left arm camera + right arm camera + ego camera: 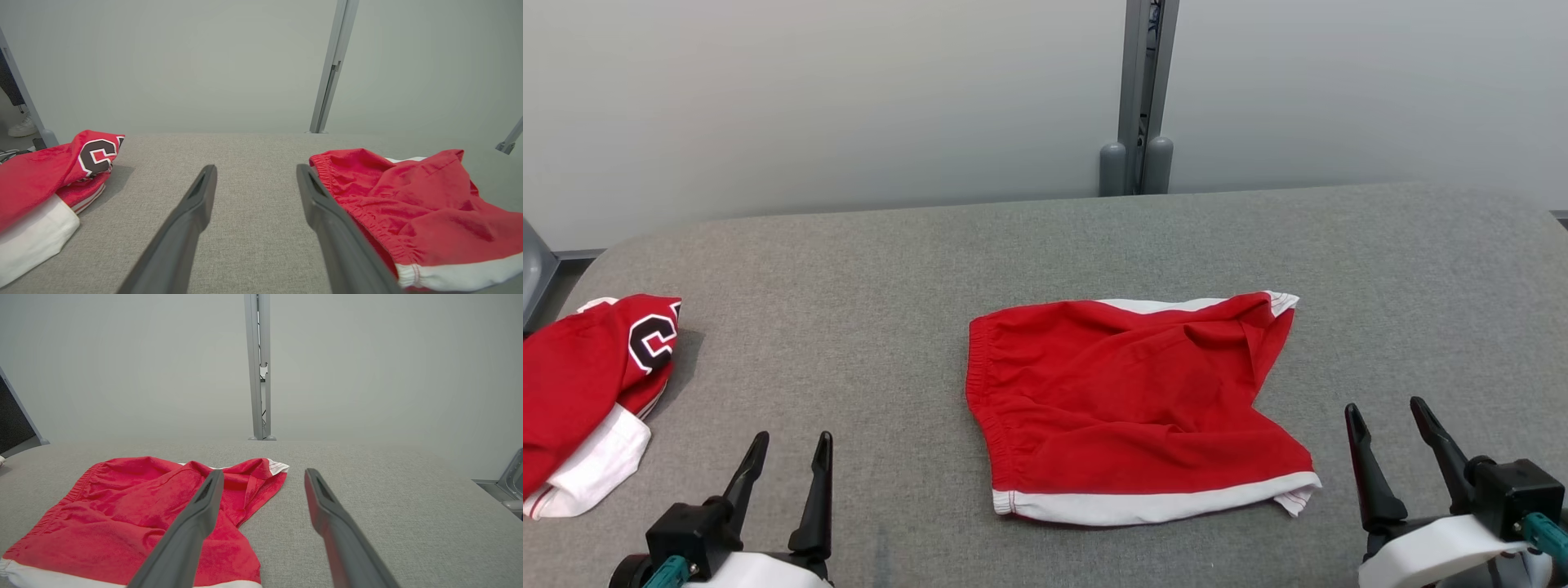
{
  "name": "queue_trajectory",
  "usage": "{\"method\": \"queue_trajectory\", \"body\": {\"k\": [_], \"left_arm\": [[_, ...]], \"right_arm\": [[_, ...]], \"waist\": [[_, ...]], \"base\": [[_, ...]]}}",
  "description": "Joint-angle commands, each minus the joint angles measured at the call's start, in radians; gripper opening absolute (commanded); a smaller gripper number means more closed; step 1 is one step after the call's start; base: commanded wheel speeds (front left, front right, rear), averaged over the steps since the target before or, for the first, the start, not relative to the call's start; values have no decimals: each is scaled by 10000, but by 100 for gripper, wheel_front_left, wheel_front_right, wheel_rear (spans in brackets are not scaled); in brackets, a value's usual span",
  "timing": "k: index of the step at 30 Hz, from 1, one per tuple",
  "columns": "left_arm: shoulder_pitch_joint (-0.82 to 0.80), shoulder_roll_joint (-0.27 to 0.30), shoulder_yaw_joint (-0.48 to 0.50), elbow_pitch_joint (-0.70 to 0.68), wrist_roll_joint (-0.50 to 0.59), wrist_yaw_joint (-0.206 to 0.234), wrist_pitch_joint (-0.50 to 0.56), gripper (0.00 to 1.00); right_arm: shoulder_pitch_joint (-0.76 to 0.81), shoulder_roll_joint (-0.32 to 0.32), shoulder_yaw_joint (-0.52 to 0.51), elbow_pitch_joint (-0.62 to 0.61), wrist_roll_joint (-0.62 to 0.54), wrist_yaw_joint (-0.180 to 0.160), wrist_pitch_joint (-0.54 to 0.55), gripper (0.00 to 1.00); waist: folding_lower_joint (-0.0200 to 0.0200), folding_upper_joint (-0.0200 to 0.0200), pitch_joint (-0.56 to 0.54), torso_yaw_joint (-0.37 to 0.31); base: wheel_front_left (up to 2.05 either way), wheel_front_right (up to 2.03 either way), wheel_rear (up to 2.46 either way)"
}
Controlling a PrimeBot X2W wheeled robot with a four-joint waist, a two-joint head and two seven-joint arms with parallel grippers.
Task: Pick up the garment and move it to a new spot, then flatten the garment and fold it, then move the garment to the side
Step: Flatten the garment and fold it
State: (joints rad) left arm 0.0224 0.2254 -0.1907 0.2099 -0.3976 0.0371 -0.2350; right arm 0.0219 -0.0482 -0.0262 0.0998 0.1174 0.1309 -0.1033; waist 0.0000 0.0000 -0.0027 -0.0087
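Lying mid-counter: the red garment [1135, 408], shorts with a white hem band along the near edge, spread out on the grey counter [890, 261], every part of it down on the surface.
Garment shape: roughly flat but creased; the gathered elastic waistband runs down its left side, and a fold puckers toward the far right corner, where white trim peeks out.
Left tool [794, 441]: released, its 2 dark fingers spread wide and pointing away over bare counter, grasping nothing. It hovers left of the garment, apart from it; from the left wrist view, its right-hand finger lines up close beside the waistband.
Right tool [1384, 406]: released too, jaws wide with nothing between them. It sits just right of the garment's near right corner, clear of the cloth.
Lettered cloth [580, 392]: a red-and-white heap with a black letter outlined in white, at the counter's left edge, well apart from the shorts.
Backdrop: pale wall [849, 98], with a grey post [1143, 82] standing behind the counter's far edge.
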Motion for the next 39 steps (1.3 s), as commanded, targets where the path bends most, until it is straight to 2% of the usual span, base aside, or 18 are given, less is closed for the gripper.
{"method": "queue_trajectory", "body": {"k": [1,11,34,39], "left_arm": [[118,57,19,-121,-26,96,46,100],[417,113,-25,-590,-73,331,306,100],[300,207,-177,-698,-166,428,363,100],[22,215,-422,-787,-105,219,484,100]], "right_arm": [[98,-51,6,-3,100,-3,-70,100],[230,-49,154,64,321,-1,-141,100],[36,-48,231,411,494,-1,-255,100],[-107,-48,229,433,532,-1,-272,100]], "waist": [[0,0,-81,-29],[0,0,-73,-40],[0,0,40,53],[0,0,235,47]], "base": [[0,0,0],[0,0,0],[0,0,0],[0,0,0]]}}
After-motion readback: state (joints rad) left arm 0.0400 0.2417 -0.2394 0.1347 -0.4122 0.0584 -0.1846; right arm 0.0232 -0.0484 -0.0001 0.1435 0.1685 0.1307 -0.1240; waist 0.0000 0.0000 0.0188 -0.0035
